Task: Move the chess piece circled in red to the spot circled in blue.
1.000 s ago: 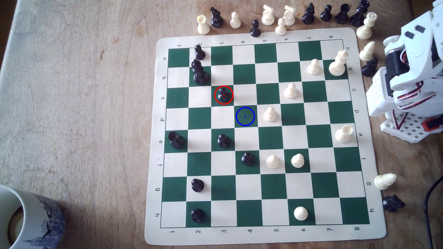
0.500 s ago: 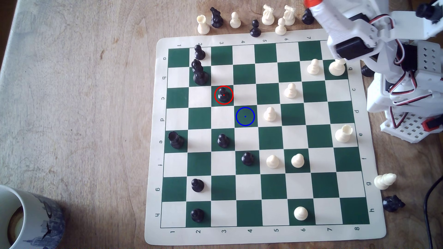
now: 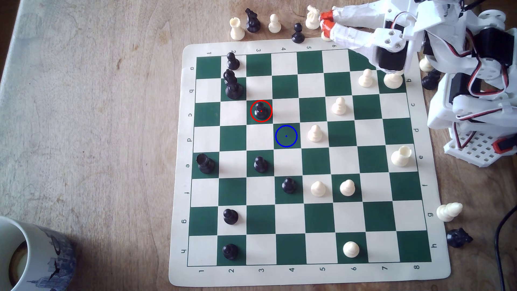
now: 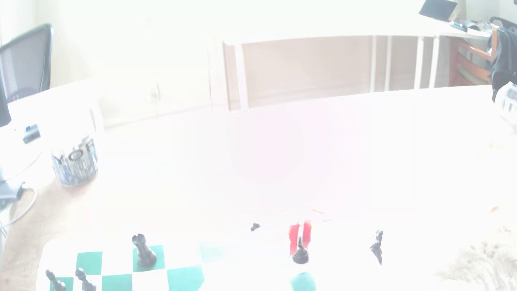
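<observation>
The chess piece, a small black pawn [image 3: 261, 111], stands upright inside the red ring on a dark green square in the board's column 3. The spot [image 3: 286, 136] is the bare green square with the blue ring, one square diagonally toward the exterior view's lower right of the pawn. My gripper [image 3: 326, 21] hangs over the board's far edge near column 6, well to the upper right of the pawn in the exterior view. Its red fingertips [image 3: 328, 29] are close together with nothing between them. The wrist view is washed out; the gripper [image 4: 300, 235] shows there as two red tips.
Captured pieces line the table beyond the far edge; a white knight [image 3: 312, 16] sits right by my fingertips. A white pawn [image 3: 315, 133] stands beside the spot. A tall black piece stands up-left of the pawn. A mug [image 3: 30, 254] is at the lower left.
The arm has left its folded pose at the right and swung out to the exterior view's left, carrying the gripper over the board's far edge. No piece has moved.
</observation>
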Robot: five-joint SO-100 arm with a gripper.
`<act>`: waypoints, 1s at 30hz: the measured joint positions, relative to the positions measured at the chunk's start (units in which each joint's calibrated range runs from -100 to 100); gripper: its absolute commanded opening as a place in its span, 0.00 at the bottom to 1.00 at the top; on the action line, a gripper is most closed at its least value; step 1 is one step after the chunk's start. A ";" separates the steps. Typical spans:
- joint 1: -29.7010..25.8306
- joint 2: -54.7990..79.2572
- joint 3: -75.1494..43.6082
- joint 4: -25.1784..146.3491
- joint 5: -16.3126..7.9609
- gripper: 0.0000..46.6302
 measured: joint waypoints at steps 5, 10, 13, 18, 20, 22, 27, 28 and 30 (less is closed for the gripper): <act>-0.52 14.66 -10.57 1.83 1.22 0.00; -0.44 31.50 -24.13 8.37 -1.51 0.09; -0.44 41.22 -34.07 14.02 -3.81 0.14; -0.81 56.39 -49.71 23.27 -7.91 0.19; -1.92 61.83 -54.23 24.38 -9.28 0.23; -2.36 64.10 -55.31 24.54 -9.62 0.25; -4.42 70.47 -56.48 25.10 -9.87 0.31; -4.79 71.81 -56.76 25.10 -9.91 0.32; -4.94 75.24 -56.94 25.10 -10.11 0.32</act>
